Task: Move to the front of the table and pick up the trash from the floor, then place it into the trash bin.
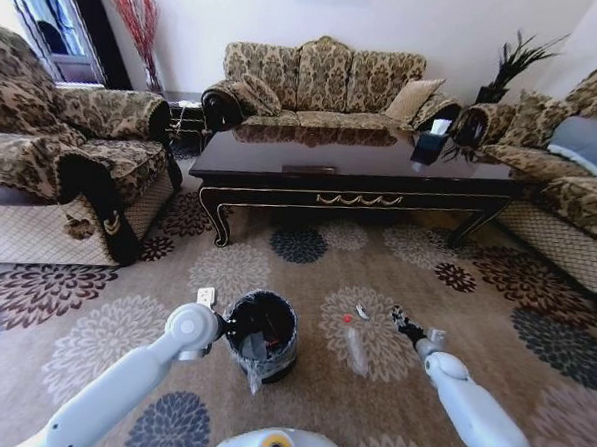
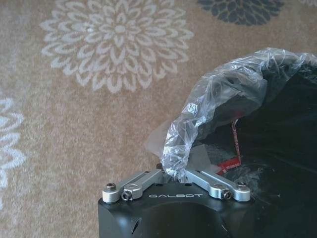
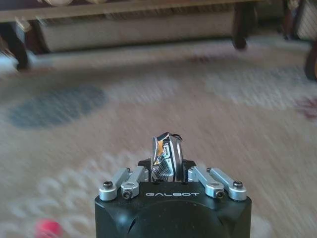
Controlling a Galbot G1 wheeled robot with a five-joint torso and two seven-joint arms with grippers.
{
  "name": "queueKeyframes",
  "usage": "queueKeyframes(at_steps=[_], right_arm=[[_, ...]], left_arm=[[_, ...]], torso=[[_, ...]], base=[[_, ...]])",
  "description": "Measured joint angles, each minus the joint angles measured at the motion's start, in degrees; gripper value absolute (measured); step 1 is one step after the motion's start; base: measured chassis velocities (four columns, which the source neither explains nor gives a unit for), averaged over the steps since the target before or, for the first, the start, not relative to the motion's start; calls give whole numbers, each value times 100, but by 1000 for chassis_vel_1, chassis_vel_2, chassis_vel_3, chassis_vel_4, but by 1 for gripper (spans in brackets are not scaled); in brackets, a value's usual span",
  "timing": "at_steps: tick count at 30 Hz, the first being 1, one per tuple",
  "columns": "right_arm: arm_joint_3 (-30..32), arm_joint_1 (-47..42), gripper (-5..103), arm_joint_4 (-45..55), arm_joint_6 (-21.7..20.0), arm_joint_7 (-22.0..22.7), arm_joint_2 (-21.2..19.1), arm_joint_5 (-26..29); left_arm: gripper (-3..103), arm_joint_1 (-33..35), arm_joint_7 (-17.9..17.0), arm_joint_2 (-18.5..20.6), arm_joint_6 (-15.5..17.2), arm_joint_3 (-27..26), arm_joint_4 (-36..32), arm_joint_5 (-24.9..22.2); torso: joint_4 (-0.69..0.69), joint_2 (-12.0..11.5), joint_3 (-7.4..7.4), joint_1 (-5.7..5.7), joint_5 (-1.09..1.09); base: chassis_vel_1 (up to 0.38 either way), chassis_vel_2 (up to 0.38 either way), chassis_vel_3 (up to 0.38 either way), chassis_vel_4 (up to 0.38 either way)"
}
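Down on the floor [image 1: 300,384], just before the table [image 1: 351,171], stood the trash bin [image 1: 263,334]. Clamped on its liner-covered rim [image 2: 218,99] with fingers pressed together: the left gripper [image 1: 225,330]. Beside the bin, away from the left arm, lay a clear plastic bottle, a white scrap [image 1: 362,312] and a red bit [image 1: 347,318]. Past those, low over the carpet, hung the right gripper [image 1: 401,322], fingers [image 3: 166,148] pinching a small silvery scrap [image 3: 167,151].

white left arm reaching forward and down, its black left gripper [image 1: 235,329] right at the bin's rim, fingers pinched on the clear liner plastic, white right arm stretched out low on the right, black right gripper [image 1: 403,322] clamped on a small shiny scrap
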Motion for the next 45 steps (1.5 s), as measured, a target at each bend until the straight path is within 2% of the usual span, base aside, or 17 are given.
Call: queueKeyframes(at_steps=[3, 9, 13, 23, 29, 35, 45], right_arm=[[302, -539, 29, 952, 51, 6, -179, -76], [590, -1191, 29, 1768, 179, -5, -324, -67], [846, -1799, 29, 2704, 223, 20, -374, -69], [1000, -2262, 29, 4469, 22, 333, -313, -201], [974, -2499, 29, 5376, -140, 459, -348, -237], [976, -2852, 29, 5926, -147, 366, -364, -423], [951, -3650, 29, 6500, 49, 17, -317, -1036]], left_arm=[[0, -255, 2, -105, 0, 191, 123, -21], [0, -678, -33, -299, -1, 575, 321, -38], [0, -1104, -73, -497, -1, 1046, 516, -45], [0, -1553, -127, -786, -1, 1600, 769, -65], [0, -1592, -132, -826, -1, 1678, 860, -45], [0, -1641, -133, -937, -1, 1762, 943, -1], [0, -1917, -133, -1238, -1, 2128, 1114, 62]], torso=[[1, 0, 0, 0, -3], [-2, 0, 0, 0, -2], [-2, 0, 0, 0, -2], [0, 0, 0, 0, -2], [1, 0, 0, 0, -3], [0, 0, 0, 0, -2], [-1, 0, 0, 0, -2]], base=[[0, 0, 0, 0], [0, 0, 0, 0], [0, 0, 0, 0], [0, 0, 0, 0], [0, 0, 0, 0], [0, 0, 0, 0], [0, 0, 0, 0]])
